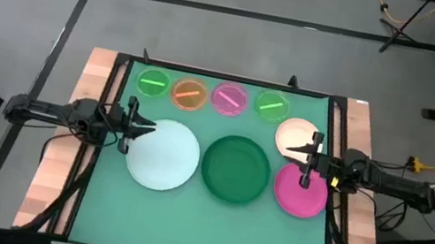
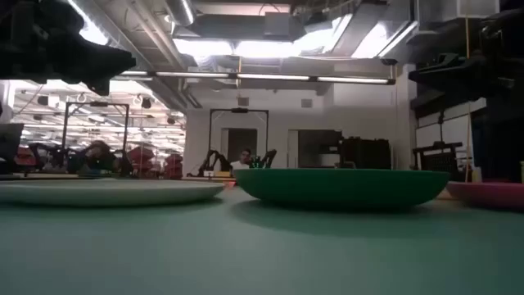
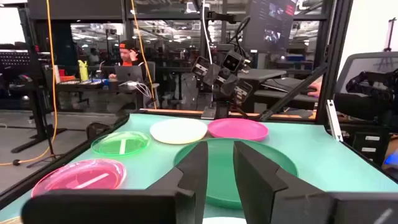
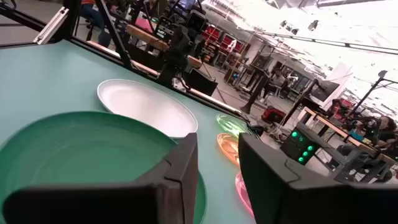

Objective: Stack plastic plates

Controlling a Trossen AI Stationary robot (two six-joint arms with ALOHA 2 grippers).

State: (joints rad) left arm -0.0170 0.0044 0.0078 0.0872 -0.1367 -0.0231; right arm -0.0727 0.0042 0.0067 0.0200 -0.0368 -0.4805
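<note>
On the green bench (image 1: 209,219) the large white plate (image 1: 162,154), dark green plate (image 1: 235,169) and magenta plate (image 1: 299,192) lie in a row. The cream plate (image 1: 294,136) and four small translucent plates (image 1: 210,95) sit along the far edge. The left gripper (image 1: 143,126) hovers at the white plate's rim and the right gripper (image 1: 311,161) between cream and magenta, fingers parted, empty. Bare mat stays free in front.

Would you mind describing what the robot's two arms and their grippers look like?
Both arms are dark, almost black, slender and jointed, with cables trailing along them. The left gripper and the right gripper each end in two flat, blocky dark fingers with angled edges. A small yellow label shows on the right arm just behind its gripper.
</note>
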